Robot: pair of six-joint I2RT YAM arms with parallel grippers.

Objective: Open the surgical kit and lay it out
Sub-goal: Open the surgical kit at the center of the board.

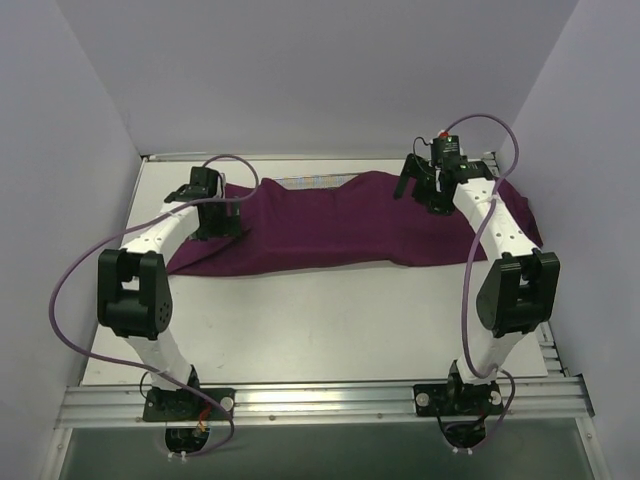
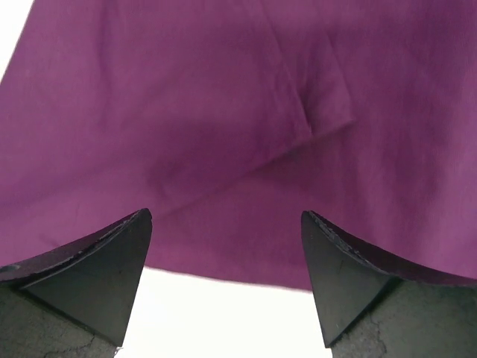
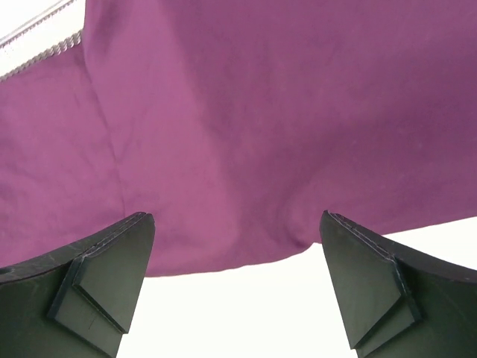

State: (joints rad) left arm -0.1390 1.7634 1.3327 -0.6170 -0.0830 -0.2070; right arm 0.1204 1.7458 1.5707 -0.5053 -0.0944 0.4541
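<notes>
Just beyond the left gripper, whose jaws are held apart and empty, the purple cloth is seen creased and folded over itself on the surface. Ahead of the right gripper, likewise parted and empty, only a tray rim is exposed. Unwrapping is judged partly done; no instruments are uncovered or laid out.

- Bare surface in front of purple cloth: wide open.
- Cloth spans far strip nearly side to side.
- Walls close left, right, back.
</notes>
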